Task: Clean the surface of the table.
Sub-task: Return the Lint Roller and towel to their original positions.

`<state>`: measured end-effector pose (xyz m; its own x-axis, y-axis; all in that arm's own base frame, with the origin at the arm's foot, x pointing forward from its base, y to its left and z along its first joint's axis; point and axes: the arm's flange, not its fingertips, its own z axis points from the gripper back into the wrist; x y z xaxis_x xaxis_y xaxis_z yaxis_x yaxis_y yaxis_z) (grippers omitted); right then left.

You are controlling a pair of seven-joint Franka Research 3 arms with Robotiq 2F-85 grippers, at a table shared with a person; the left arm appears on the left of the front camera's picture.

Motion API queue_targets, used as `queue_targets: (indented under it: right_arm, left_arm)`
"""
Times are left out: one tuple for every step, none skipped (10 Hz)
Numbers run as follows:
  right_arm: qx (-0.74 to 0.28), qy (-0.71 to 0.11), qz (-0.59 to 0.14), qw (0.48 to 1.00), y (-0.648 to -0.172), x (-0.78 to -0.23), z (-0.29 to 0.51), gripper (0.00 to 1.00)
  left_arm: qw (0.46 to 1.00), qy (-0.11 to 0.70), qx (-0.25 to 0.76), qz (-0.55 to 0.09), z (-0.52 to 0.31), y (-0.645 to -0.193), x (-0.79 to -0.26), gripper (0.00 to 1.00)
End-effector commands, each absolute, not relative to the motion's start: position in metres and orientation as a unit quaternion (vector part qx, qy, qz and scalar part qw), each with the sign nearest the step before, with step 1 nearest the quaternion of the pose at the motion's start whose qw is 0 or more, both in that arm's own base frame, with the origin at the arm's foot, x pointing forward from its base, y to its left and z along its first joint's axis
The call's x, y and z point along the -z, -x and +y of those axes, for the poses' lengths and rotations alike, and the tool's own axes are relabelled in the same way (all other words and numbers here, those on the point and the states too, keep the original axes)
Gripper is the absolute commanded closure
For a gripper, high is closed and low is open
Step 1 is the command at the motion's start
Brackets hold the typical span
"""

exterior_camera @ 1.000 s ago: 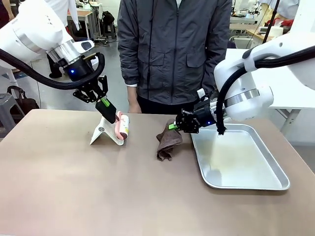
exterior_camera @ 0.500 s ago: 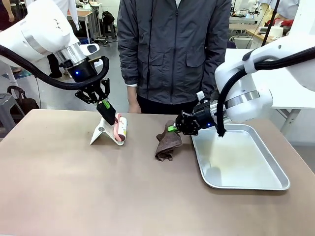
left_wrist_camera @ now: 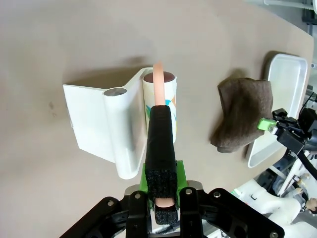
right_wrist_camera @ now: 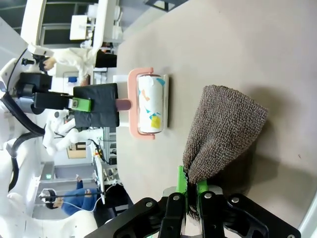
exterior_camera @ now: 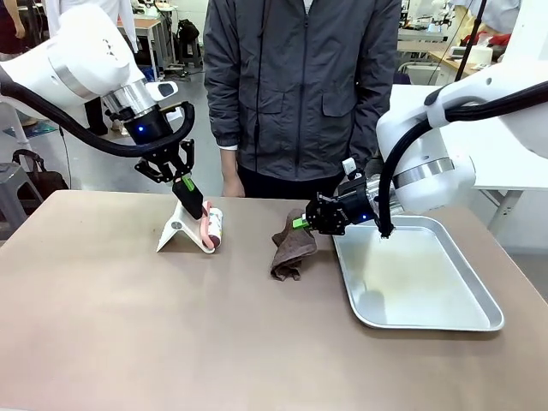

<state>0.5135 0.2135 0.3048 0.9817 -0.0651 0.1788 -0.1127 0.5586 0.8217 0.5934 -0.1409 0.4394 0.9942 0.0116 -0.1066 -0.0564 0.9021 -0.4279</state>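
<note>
While the table (exterior_camera: 128, 325) spreads taupe-brown across the foreground, a silver tray (exterior_camera: 428, 295) lies on its right side. Just left of the tray, the right gripper (exterior_camera: 299, 223) is clamped on a brown cloth (exterior_camera: 291, 248) hanging onto the tabletop. Farther left, the left gripper (exterior_camera: 199, 211) is clamped on a lint roller's (exterior_camera: 211, 227) pink handle beside its white stand (exterior_camera: 175, 231). A person (exterior_camera: 300, 94) stands behind.

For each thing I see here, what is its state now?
Left gripper: shut on the lint roller's handle.
Lint roller: held, resting in its white stand.
Right gripper: shut on the brown cloth.
Brown cloth: hanging, lower end on the table.
Metal tray: upright, empty.
</note>
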Motion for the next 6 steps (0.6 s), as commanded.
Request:
queue_targets:
  right_arm:
    - [-0.021,-0.483,-0.102,0.870,-0.5188,-0.3019,0.2164,0.92]
    - [-0.021,-0.483,-0.101,0.869,-0.5202,-0.3021,0.2170,0.92]
    - [-0.021,-0.481,-0.101,0.871,-0.5216,-0.3015,0.2175,0.92]
    - [-0.018,-0.482,-0.099,0.870,-0.5225,-0.3015,0.2170,0.56]
    - [-0.013,-0.484,-0.097,0.870,-0.5240,-0.3000,0.2150,0.34]
    - [-0.010,-0.486,-0.095,0.869,-0.5246,-0.2989,0.2132,0.00]
  left_arm:
    - [0.976,0.207,-0.036,0.058,-0.1412,-0.6006,-0.4431,0.78]
    - [0.976,0.208,-0.038,0.059,-0.1421,-0.6008,-0.4436,0.78]
    - [0.976,0.205,-0.039,0.058,-0.1422,-0.6010,-0.4433,0.78]
    - [0.976,0.204,-0.044,0.058,-0.1414,-0.6011,-0.4434,0.25]
    - [0.977,0.201,-0.051,0.054,-0.1374,-0.6010,-0.4448,0.19]
    - [0.976,0.202,-0.055,0.052,-0.1340,-0.5999,-0.4467,0.00]
